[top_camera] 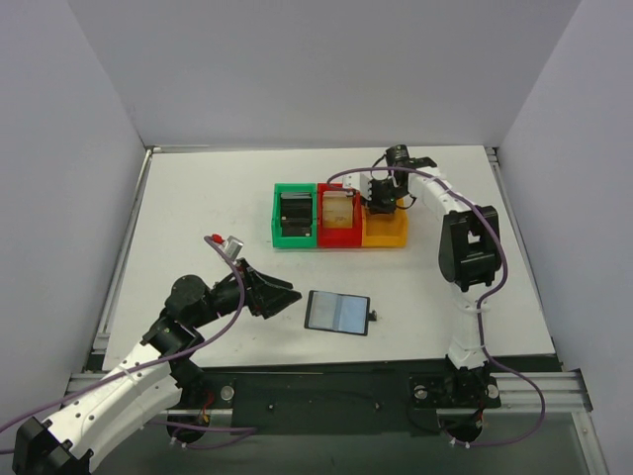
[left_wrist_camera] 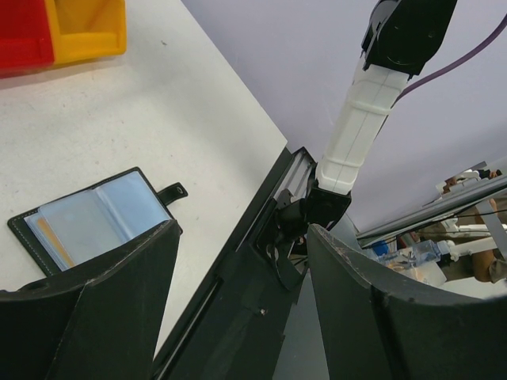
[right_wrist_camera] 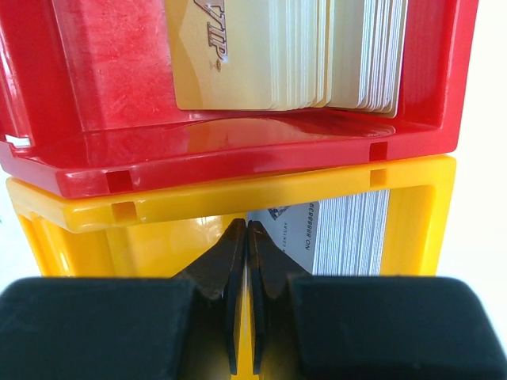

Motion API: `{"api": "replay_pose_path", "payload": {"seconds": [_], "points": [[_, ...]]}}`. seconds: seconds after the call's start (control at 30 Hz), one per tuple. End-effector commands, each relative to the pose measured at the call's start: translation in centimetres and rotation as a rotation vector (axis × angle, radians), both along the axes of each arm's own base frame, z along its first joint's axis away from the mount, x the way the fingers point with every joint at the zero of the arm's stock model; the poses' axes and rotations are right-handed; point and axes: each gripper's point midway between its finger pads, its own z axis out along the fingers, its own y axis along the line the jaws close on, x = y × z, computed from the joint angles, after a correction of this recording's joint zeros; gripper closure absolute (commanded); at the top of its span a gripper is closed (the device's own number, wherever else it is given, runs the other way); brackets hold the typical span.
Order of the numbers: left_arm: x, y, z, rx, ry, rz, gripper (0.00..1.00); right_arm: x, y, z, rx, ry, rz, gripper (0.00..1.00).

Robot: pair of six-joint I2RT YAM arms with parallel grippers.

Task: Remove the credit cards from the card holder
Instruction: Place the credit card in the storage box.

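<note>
The card holder [top_camera: 338, 312] lies opened flat on the white table, black with grey-blue inner pockets, its snap tab [top_camera: 373, 317] to the right. In the left wrist view the card holder [left_wrist_camera: 95, 214] shows a tan credit card [left_wrist_camera: 50, 237] tucked in a pocket. My left gripper [top_camera: 287, 295] hovers just left of the holder, open, with nothing between its fingers [left_wrist_camera: 111, 301]. My right gripper [top_camera: 381, 203] is far back over the yellow bin [top_camera: 388, 237], shut, its fingertips [right_wrist_camera: 238, 237] pressed together with nothing seen between them.
Three bins stand in a row at the back: green [top_camera: 277, 213] with a black stack, red [top_camera: 336, 240] with a tan card stack [right_wrist_camera: 261, 55], yellow [right_wrist_camera: 158, 210] with a grey card stack [right_wrist_camera: 348, 229]. The table's near edge and a black rail [left_wrist_camera: 238, 317] lie below my left gripper.
</note>
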Motion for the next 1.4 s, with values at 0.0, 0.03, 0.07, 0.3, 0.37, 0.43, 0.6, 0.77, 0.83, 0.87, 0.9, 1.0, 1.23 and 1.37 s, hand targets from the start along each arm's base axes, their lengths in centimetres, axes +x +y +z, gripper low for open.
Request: {"api": "replay_pose_path", "payload": {"seconds": [0.0, 0.03, 0.07, 0.3, 0.37, 0.43, 0.6, 0.77, 0.83, 0.87, 0.9, 1.0, 1.23, 1.37], "points": [[-0.1, -0.1, 0.8, -0.006, -0.027, -0.009, 0.24, 0.3, 0.5, 0.1, 0.013, 0.003, -0.001, 1.0], [0.0, -0.1, 0.8, -0.006, -0.029, -0.009, 0.24, 0.4, 0.5, 0.1, 0.013, -0.001, -0.006, 1.0], [-0.2, -0.2, 0.9, -0.008, -0.029, -0.014, 0.24, 0.4, 0.4, 0.1, 0.01, -0.002, -0.015, 1.0], [-0.3, -0.2, 0.8, -0.009, -0.03, -0.019, 0.24, 1.1, 0.3, 0.3, 0.01, -0.019, -0.06, 0.98], [-0.3, -0.2, 0.8, -0.009, -0.029, -0.02, 0.24, 1.3, 0.3, 0.4, 0.014, -0.022, -0.083, 0.93], [-0.4, -0.3, 0.9, -0.011, -0.034, -0.023, 0.24, 1.4, 0.2, 0.5, 0.013, -0.029, -0.089, 0.89], [-0.4, -0.3, 1.0, -0.015, -0.036, -0.025, 0.24, 1.7, 0.0, 0.7, 0.006, -0.043, -0.099, 0.89], [-0.4, -0.3, 1.0, -0.017, -0.037, -0.026, 0.24, 2.1, -0.5, 1.0, -0.011, -0.063, -0.123, 0.88], [-0.4, -0.3, 1.0, -0.018, -0.036, -0.028, 0.24, 2.2, -0.5, 1.3, -0.011, -0.074, -0.13, 0.88], [-0.4, -0.3, 1.0, -0.019, -0.035, -0.028, 0.24, 2.3, -0.6, 1.4, -0.012, -0.078, -0.132, 0.88], [-0.5, -0.3, 1.0, -0.019, -0.037, -0.029, 0.24, 2.3, -0.6, 1.5, -0.014, -0.081, -0.137, 0.88], [-0.5, -0.3, 1.1, -0.021, -0.04, -0.031, 0.24, 2.6, -0.8, 1.8, -0.019, -0.095, -0.149, 0.87], [-0.6, -0.4, 1.2, -0.024, -0.042, -0.036, 0.24, 2.8, -0.9, 2.8, -0.017, -0.12, -0.162, 0.87], [-0.7, -0.4, 1.2, -0.026, -0.041, -0.037, 0.24, 3.0, -1.0, 3.6, -0.013, -0.136, -0.174, 0.87]]}}
